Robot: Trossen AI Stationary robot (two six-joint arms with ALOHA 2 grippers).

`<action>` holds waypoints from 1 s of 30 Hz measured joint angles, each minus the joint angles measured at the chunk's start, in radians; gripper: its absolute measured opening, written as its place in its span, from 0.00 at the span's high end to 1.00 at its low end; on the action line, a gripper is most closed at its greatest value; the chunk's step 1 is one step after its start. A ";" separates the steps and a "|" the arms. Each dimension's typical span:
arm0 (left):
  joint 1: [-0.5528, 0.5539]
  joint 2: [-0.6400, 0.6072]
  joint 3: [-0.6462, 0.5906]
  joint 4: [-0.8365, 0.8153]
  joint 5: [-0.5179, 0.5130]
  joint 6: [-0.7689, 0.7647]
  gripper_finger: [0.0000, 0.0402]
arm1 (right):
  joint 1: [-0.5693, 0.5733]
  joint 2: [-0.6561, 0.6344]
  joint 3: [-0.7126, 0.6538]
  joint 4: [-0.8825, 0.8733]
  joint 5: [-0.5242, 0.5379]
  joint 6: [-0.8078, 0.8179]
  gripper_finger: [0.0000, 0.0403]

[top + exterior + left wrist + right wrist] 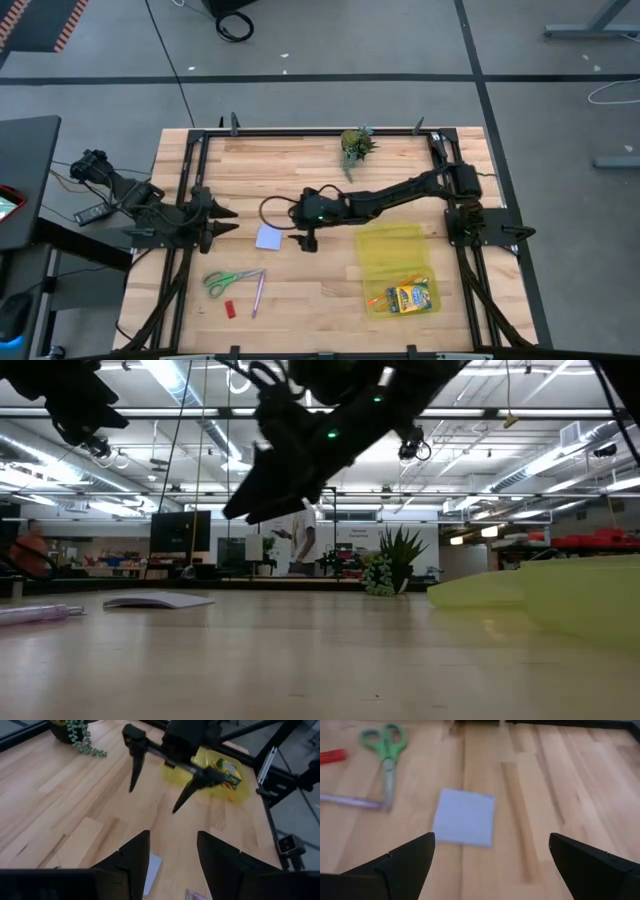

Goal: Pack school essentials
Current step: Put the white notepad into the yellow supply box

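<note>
My right gripper (pixel 305 243) (pixel 492 840) hangs open above the middle of the table, just right of the light-blue note pad (pixel 268 237) (pixel 465 817), which lies flat on the wood. It touches nothing. Beyond the pad, toward the near left, lie the green-handled scissors (pixel 232 279) (pixel 385 750), the pinkish pen (pixel 258 293) (pixel 350 801) and the red eraser (pixel 229 309) (pixel 330 755). The crayon box (pixel 409 297) and the orange pencil (pixel 382 297) lie in the yellow case (pixel 395 250). My left gripper (pixel 232 222) (pixel 172 834) waits open at the table's left side.
A small potted plant (pixel 355 145) stands near the table's far edge. The translucent yellow case takes up the near right part of the table. A dark frame runs along the table's edges (pixel 300 131). Bare wood shows between the note pad and the case.
</note>
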 joint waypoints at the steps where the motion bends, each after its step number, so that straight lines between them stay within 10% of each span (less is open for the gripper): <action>1: 0.000 -0.005 0.000 -0.003 -0.001 -0.009 0.57 | -0.001 0.025 0.029 -0.004 0.014 -0.001 0.01; 30: 0.000 -0.009 0.000 0.068 0.118 -0.115 0.57 | -0.006 0.352 0.261 0.134 -0.104 0.012 0.01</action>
